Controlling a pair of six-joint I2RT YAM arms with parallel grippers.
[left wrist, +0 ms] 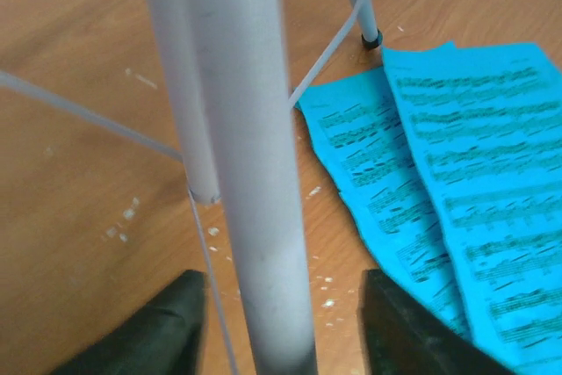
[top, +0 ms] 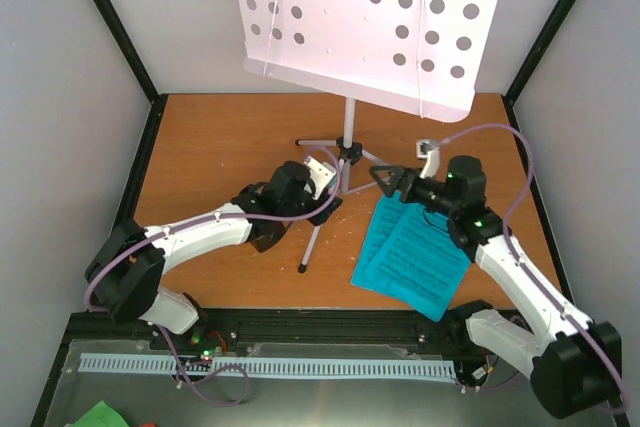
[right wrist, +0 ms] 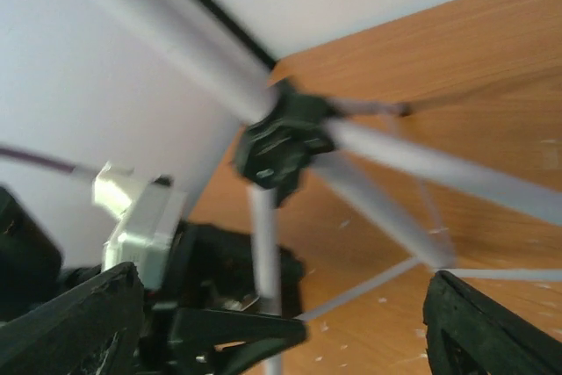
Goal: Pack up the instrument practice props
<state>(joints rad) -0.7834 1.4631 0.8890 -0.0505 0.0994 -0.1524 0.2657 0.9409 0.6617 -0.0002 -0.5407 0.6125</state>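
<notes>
The grey tripod music stand [top: 347, 127] stands at the back of the wooden table, with its perforated tray [top: 370, 17] tilted overhead. My left gripper [top: 325, 209] is open around the stand's near leg [left wrist: 263, 217], with a gap on each side between the tube and the fingers [left wrist: 167, 331]. My right gripper [top: 385, 179] is wide open just right of the black tripod hub [right wrist: 281, 142], holding nothing. Two cyan sheet-music pages [top: 415, 257] lie overlapped on the table under the right arm and also show in the left wrist view as cyan pages [left wrist: 457, 173].
White walls with black corner posts [top: 120, 37] close in the table on three sides. A white slotted strip [top: 260, 367] runs along the near edge by the arm bases. Thin brace rods [left wrist: 325, 54] link the tripod legs. A purple cable [top: 500, 137] loops off the right arm.
</notes>
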